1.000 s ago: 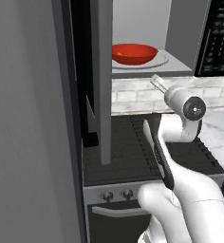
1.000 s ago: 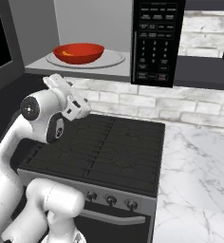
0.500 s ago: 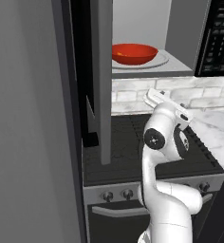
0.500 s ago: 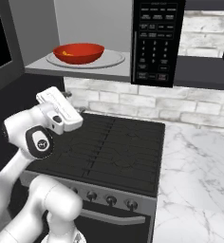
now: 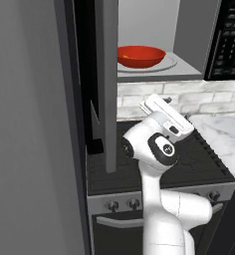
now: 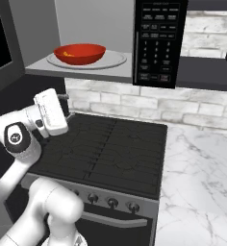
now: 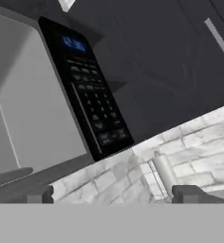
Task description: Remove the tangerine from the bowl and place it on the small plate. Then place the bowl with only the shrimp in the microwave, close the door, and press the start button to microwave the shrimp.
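At upper centre of the left base frame, sitting on the turntable inside the microwave [image 5: 189, 74], the bowl [image 5: 141, 56] ready for heating, door [image 5: 107, 84] swung wide for access, gripper [image 7: 112, 194] below, fingers apart, holding nothing.

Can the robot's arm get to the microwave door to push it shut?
Probably yes. The door stands wide open, edge-on just left of the arm, and the open, empty tool has nothing between them.
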Controlling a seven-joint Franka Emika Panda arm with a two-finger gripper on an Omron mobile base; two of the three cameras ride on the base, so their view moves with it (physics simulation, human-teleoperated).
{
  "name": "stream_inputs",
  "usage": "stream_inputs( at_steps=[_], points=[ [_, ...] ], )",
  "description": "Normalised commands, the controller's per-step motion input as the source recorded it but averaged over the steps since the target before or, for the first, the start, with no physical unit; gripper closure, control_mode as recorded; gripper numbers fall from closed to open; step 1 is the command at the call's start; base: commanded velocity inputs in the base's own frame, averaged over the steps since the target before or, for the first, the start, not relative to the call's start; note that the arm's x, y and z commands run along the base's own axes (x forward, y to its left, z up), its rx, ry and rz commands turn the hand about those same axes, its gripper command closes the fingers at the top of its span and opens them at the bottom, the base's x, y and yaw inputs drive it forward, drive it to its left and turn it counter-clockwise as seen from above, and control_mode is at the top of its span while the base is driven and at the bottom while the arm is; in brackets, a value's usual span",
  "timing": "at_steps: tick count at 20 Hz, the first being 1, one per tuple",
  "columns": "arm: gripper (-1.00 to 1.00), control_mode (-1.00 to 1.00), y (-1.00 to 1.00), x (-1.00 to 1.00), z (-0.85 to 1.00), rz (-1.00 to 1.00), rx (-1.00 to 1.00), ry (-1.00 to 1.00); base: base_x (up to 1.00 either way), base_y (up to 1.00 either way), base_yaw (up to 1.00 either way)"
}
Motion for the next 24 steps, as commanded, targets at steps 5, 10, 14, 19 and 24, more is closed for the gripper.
stream_inputs(
  at_steps=[5,10,14,19,24],
  points=[
    [-1.0,-1.0,0.42,-0.49,0.0,-0.11,-0.1,-0.07,0.0,0.0,0.0],
    [-1.0,-1.0,-0.24,0.06,-0.18,0.0,-0.05,-0.14,0.0,0.0,0.0],
    [-1.0,-1.0,-0.03,-0.26,-0.05,-0.08,-0.13,-0.13,0.0,0.0,0.0],
    [-1.0,-1.0,0.26,-0.58,-0.05,-0.06,-0.15,-0.15,0.0,0.0,0.0],
    [-1.0,-1.0,0.21,-0.8,0.0,-0.04,-0.09,-0.07,0.0,0.0,0.0]
  ],
)
